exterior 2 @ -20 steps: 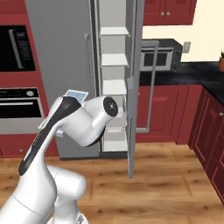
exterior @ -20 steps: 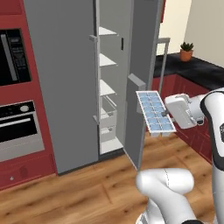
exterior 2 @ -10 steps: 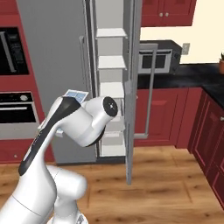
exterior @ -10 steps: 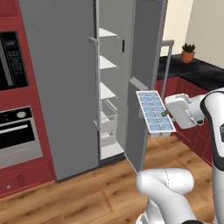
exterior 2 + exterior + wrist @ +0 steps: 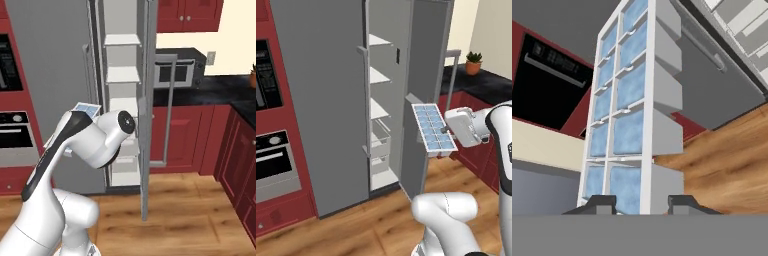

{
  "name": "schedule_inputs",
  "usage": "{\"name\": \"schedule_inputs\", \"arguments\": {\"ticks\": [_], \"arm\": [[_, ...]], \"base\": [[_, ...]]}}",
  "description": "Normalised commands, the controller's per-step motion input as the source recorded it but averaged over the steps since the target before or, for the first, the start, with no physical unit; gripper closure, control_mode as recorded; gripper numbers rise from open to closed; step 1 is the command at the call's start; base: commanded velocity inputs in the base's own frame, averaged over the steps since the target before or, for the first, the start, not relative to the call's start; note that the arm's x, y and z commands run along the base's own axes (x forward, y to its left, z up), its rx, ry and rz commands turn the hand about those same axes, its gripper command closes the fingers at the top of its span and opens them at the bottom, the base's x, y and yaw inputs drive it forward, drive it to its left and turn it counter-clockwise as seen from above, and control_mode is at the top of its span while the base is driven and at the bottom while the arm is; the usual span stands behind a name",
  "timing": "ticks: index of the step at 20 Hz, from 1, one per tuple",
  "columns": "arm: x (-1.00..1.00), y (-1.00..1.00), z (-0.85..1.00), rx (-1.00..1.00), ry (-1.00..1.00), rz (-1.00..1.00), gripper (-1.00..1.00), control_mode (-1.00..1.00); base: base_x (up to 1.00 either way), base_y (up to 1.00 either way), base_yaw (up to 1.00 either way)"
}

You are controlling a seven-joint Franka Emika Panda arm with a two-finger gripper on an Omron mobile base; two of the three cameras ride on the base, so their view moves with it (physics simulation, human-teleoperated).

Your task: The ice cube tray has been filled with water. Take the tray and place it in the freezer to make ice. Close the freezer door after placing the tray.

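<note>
- One ice cube tray (image 5: 433, 127), up in the air in front of the open fridge, just off the edge of the swung-out door. From the left base camera I count two cells across and six along, every one filled with the pale blue water (image 5: 431, 125).
- The gripper (image 5: 641, 202) is pinching the tray by one long side; in the hand cam the two dark fingers (image 5: 597, 204) sit either side of the rim with the tray running away from them.
- The tray is tilted, not flat: the far end is higher, with the celled face turned up and toward the left camera.
- Arm pose: it comes up from the base, the elbow is bent, and the forearm reaches sideways with the white hand at about mid-fridge height.
- One freezer (image 5: 378, 105), open: three white shelves stacked up, then two drawers low down.
- One freezer door (image 5: 423, 90), swung wide, with its long bar handle on the outer side.
- One plain grey fridge door (image 5: 318, 100), shut.
- One wall oven (image 5: 268, 160) to the left, one microwave (image 5: 177, 70) and one potted plant (image 5: 473, 62) on the black counter (image 5: 220, 90).
</note>
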Motion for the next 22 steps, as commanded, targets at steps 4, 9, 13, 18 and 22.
{"name": "schedule_inputs", "arguments": {"ticks": [4,9,13,18,22], "arm": [[0.00,0.00,0.00,0.00,0.00,0.00,1.00,1.00],[0.00,0.00,0.00,0.00,0.00,0.00,1.00,1.00],[0.00,0.00,0.00,0.00,0.00,0.00,1.00,1.00],[0.00,0.00,0.00,0.00,0.00,0.00,1.00,1.00],[0.00,0.00,0.00,0.00,0.00,0.00,1.00,1.00]], "base": [[0.77,0.00,-0.03],[0.73,-0.01,-0.05],[0.73,-0.02,-0.05],[0.68,-0.08,-0.06],[0.51,-0.17,-0.06]]}}
